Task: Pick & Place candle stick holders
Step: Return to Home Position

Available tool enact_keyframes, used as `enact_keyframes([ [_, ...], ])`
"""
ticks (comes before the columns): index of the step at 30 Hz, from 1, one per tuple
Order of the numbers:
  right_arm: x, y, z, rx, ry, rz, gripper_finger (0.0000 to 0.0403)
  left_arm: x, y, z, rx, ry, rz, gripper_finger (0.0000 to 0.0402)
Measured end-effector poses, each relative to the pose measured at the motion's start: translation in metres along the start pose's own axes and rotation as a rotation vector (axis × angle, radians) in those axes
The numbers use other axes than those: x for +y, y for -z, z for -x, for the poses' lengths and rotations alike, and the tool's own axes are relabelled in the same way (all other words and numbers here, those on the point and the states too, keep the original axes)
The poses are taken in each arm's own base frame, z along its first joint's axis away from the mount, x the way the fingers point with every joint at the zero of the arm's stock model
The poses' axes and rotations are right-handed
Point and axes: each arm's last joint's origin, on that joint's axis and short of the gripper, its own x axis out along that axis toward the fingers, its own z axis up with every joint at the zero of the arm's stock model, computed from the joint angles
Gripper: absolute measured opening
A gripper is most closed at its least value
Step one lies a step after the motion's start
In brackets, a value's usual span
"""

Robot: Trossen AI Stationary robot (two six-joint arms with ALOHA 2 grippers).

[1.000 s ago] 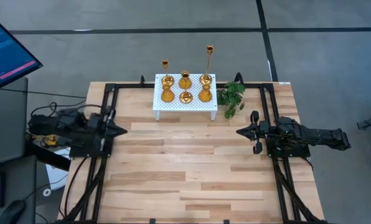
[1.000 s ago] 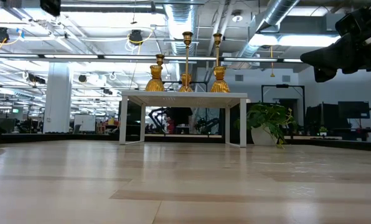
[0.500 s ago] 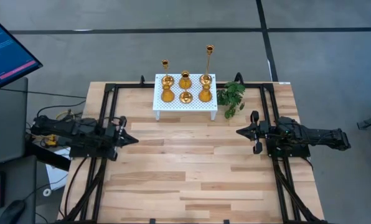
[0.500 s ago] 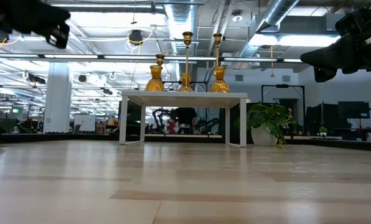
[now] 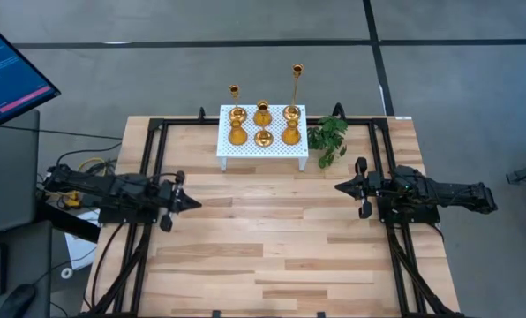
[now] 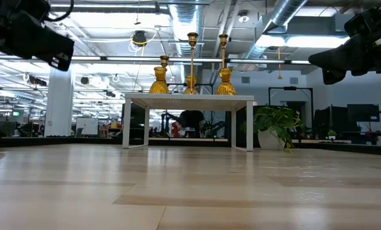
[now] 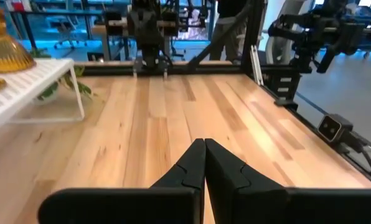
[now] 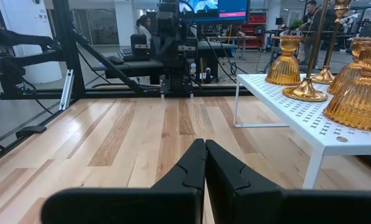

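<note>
I read the gold candle stick holders (image 5: 263,124) as standing upright together on the white perforated stand (image 5: 261,154), at the far middle of the counter (image 5: 263,247). A green plant sprig (image 5: 327,137) sits just beside the stand. My left hand (image 5: 195,202) hovers over the counter's left side, fingers pressed together, holding nothing. My right hand (image 5: 339,186) hovers over the right side, likewise closed and empty.

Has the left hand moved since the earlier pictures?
Yes. In the high view, the left hand slid toward the middle of the table, and came down lower.
</note>
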Motion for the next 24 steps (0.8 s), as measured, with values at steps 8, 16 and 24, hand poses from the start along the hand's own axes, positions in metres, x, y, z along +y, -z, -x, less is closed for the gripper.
enact_keyframes([
  [8,0.000,0.000,0.000,0.000,0.000,0.000,0.0000,-0.002,0.010,-0.002,0.024,0.062,0.006,0.0008],
  [16,0.000,0.000,0.000,0.000,0.000,0.000,0.0000,-0.002,0.015,-0.003,0.039,0.064,0.005,0.0008],
  [24,0.000,0.000,0.000,0.000,0.000,0.000,0.0000,-0.003,0.026,-0.006,0.056,0.074,0.012,0.0008],
])
